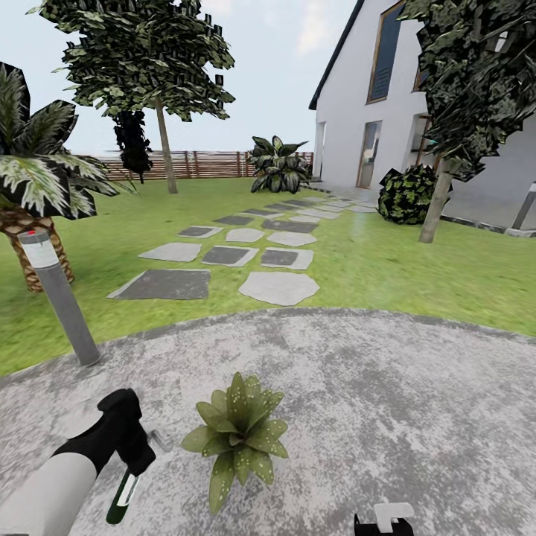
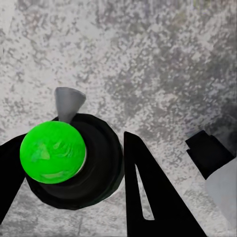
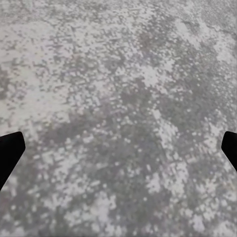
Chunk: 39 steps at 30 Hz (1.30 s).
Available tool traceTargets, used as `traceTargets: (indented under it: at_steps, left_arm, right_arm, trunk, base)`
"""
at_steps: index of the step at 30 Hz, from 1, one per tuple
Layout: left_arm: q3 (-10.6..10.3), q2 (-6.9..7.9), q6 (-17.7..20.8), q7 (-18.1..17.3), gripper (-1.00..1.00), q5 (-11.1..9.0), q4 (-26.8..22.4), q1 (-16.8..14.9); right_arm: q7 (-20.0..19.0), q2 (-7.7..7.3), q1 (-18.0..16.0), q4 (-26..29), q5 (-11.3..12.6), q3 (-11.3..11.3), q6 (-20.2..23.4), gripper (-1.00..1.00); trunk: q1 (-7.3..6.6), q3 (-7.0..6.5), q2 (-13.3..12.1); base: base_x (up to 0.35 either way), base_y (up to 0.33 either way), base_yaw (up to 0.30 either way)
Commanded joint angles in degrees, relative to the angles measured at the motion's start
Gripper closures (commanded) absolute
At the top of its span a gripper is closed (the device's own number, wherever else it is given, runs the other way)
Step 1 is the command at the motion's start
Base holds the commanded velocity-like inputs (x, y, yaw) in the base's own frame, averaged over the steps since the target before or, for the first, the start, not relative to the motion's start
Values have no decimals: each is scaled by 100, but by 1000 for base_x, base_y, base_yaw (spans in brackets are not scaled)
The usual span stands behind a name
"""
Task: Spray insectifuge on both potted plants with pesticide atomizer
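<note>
One potted plant (image 1: 238, 435), a low rosette of speckled green leaves, sits on the grey stone patio (image 1: 387, 387) just in front of me. The second potted plant is out of view. My left gripper (image 1: 132, 463) is shut on the pesticide atomizer (image 1: 122, 496), a dark green bottle with a white label, hanging to the left of the plant. In the left wrist view the atomizer (image 2: 74, 163) shows end-on with a bright green disc and grey trigger, between black fingers (image 2: 148, 197). My right gripper (image 1: 383, 522) is open over bare patio, fingertips (image 3: 10, 153) wide apart.
A grey bollard lamp (image 1: 61, 301) stands at the patio's left edge by a palm (image 1: 33, 186). Stepping stones (image 1: 223, 257) lead across the lawn toward the white house (image 1: 372, 112). A tree (image 1: 441, 193) and bush (image 1: 408, 195) stand right; the wooden fence (image 1: 201, 164) runs behind.
</note>
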<state>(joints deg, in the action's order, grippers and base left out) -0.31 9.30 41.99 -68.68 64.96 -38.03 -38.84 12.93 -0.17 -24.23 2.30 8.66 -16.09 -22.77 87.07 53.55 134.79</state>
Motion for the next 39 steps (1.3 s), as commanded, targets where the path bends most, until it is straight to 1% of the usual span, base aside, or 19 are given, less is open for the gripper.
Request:
traceTargets:
  at_steps: [1,3,5,7,9,12,14,17,19,20,21,23,24,26,28,35,39]
  left_arm:
    - [-2,9,48,131,100,0,24,0]
    - [5,46,47,394,100,-24,95,26]
    - [17,63,-35,508,100,-33,169,126]
    - [41,60,-203,542,100,-35,192,181]
    - [174,23,-352,567,100,-36,205,211]
    - [267,5,-395,573,100,-36,214,217]
    - [285,4,-404,574,100,-36,223,228]
    - [391,13,-420,640,100,-67,338,337]
    - [547,13,-429,819,100,-174,371,376]
    - [683,10,-433,992,100,-286,382,389]
    - [756,2,-438,1120,100,-371,393,396]
    - [831,-25,-444,1334,100,-568,465,405]
    - [857,-42,-454,1418,100,-706,532,409]
    - [853,-51,-459,1469,100,-809,573,411]
    - [848,-57,-459,1468,100,-853,568,397]
    - [837,-71,-423,1441,100,-797,522,317]
    - [820,10,-440,1437,100,-771,586,377]
  right_arm:
    - [9,0,-2,-1,57,-50,-17,-100]
    - [8,0,-2,-1,57,-51,-17,-100]
    - [8,0,-2,-1,57,-51,-17,-100]
    - [8,0,-2,-4,57,-51,-17,-100]
    - [8,-5,-2,-9,57,-46,-17,-100]
    - [10,-8,-2,-13,57,-44,-17,-100]
    - [9,-9,-2,-11,57,-44,-17,-100]
    - [8,-9,-2,-11,57,-44,-17,-100]
    - [8,-9,-2,-10,57,-44,-17,-100]
    - [8,-9,-2,-10,57,-44,-17,-100]
    - [8,-9,-2,-10,57,-44,-17,-100]
    - [8,-9,-2,-12,57,-44,-17,-100]
    - [8,-9,-2,-11,57,-44,-17,-100]
    - [8,-9,-2,-10,55,-44,-17,-100]
    - [8,-9,-2,-10,55,-46,-17,-100]
    - [8,-9,-2,-10,50,-48,-17,-100]
    - [8,-9,-2,-15,48,-47,-17,-100]
  trunk:
    - [-1,6,2]
    - [-1,6,2]
    - [-1,6,2]
    - [-1,6,2]
    - [-1,6,2]
    - [-1,6,2]
    - [-1,6,2]
    - [-1,6,2]
    - [-1,6,2]
    - [-1,6,2]
    - [-1,6,2]
    - [-1,6,2]
    - [-1,6,2]
    - [-1,6,2]
    - [-1,6,2]
    - [-1,6,2]
    - [-1,6,2]
  base:
    - [0,0,0]
    - [0,0,0]
    - [0,0,0]
    - [0,76,0]
    - [0,247,0]
    - [0,222,0]
    - [0,71,0]
    - [0,19,0]
    - [0,6,0]
    - [0,2,0]
    - [0,2,0]
    - [0,0,0]
    - [0,0,0]
    - [0,0,0]
    - [0,0,0]
    - [0,0,0]
    - [0,0,0]
